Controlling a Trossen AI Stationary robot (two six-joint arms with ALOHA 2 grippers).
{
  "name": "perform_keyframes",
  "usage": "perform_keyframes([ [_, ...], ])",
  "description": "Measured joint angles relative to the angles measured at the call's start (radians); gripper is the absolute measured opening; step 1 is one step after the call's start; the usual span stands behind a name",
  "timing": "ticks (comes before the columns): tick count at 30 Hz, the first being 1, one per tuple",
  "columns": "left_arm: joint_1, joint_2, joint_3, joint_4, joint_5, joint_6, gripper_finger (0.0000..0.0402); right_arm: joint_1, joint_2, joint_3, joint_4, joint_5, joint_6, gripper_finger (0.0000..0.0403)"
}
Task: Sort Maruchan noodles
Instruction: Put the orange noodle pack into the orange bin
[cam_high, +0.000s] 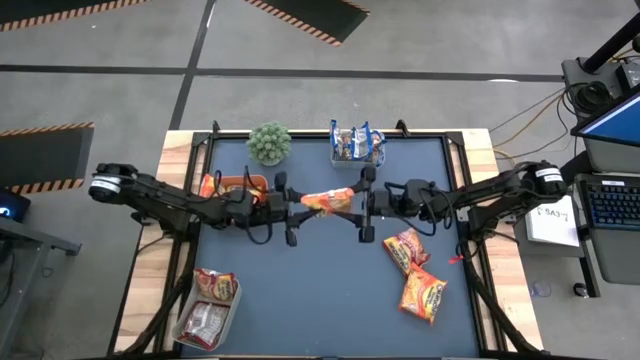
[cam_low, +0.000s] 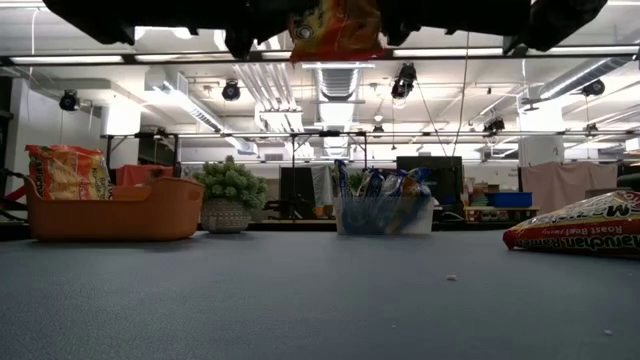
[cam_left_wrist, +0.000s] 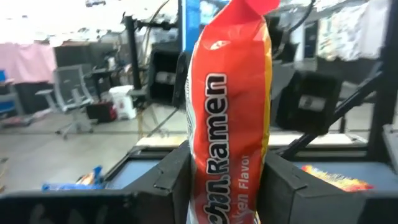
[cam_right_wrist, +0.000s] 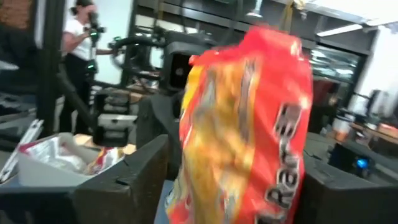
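Observation:
An orange-yellow Maruchan packet (cam_high: 327, 201) hangs in the air over the middle of the table, between my two grippers. It shows at the top of the low view (cam_low: 335, 30). My left gripper (cam_high: 296, 208) comes from the table's left and is shut on the packet (cam_left_wrist: 230, 112). My right gripper (cam_high: 360, 205) faces it from the right and is open. Its fingers stand on either side of the packet's other end (cam_right_wrist: 249, 124), and I see no hold there. Two more orange-red packets (cam_high: 405, 250) (cam_high: 423, 295) lie flat on the mat near the right. My left gripper (cam_left_wrist: 227, 186) pinches the packet's lower end (cam_left_wrist: 227, 177) between its two fingers, coming level from the table's left. The packet is lifted clear of the table, and its printed face shows in the left wrist view.
An orange tray (cam_high: 225, 186) (cam_low: 115, 210) with orange packets sits far left. A potted plant (cam_high: 269, 142) and a clear tub of blue packets (cam_high: 356, 145) stand at the far edge. A clear tub with dark red packets (cam_high: 207, 310) is near left. A person (cam_right_wrist: 78, 43) stands beyond the table.

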Motion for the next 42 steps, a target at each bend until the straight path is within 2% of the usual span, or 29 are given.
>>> perform_keyframes([
  [3,0.000,-0.015,0.000,-0.054,-0.030,-0.025,0.0104,0.000,-0.023,0.001,-0.023,0.068,0.027,0.0250],
  [7,0.001,-0.063,0.000,-0.141,-0.088,-0.067,0.0104,0.000,-0.065,0.004,-0.063,0.151,0.048,0.0271],
  [11,-0.001,-0.140,0.000,-0.291,-0.198,-0.142,0.0112,0.000,-0.114,0.004,-0.122,0.161,0.084,0.0284],
  [13,-0.001,-0.192,0.014,-0.428,-0.261,-0.193,0.0112,0.000,-0.137,0.004,-0.155,0.161,0.098,0.0288],
  [16,-0.001,-0.263,0.068,-0.726,-0.350,-0.316,0.0111,0.000,-0.165,0.004,-0.199,0.161,0.118,0.0290],
  [19,0.005,-0.304,0.165,-1.118,-0.388,-0.514,0.0111,0.000,-0.183,0.003,-0.229,0.161,0.120,0.0290],
  [25,0.010,-0.274,0.404,-1.894,-0.386,-0.947,0.0111,0.000,-0.182,0.003,-0.230,0.161,0.127,0.0288],
  [30,0.013,-0.234,0.527,-2.314,-0.349,-1.206,0.0111,0.000,-0.181,0.003,-0.233,0.161,0.126,0.0290],
  [32,0.017,-0.233,0.538,-2.375,-0.304,-1.253,0.0111,0.000,-0.181,0.003,-0.234,0.161,0.128,0.0292],
  [37,0.045,-0.271,0.500,-2.351,-0.213,-1.234,0.0109,0.000,-0.181,0.003,-0.238,0.161,0.128,0.0293],
  [42,0.096,-0.294,0.446,-2.357,-0.187,-1.276,0.0108,0.000,-0.181,0.003,-0.243,0.161,0.133,0.0293],
])
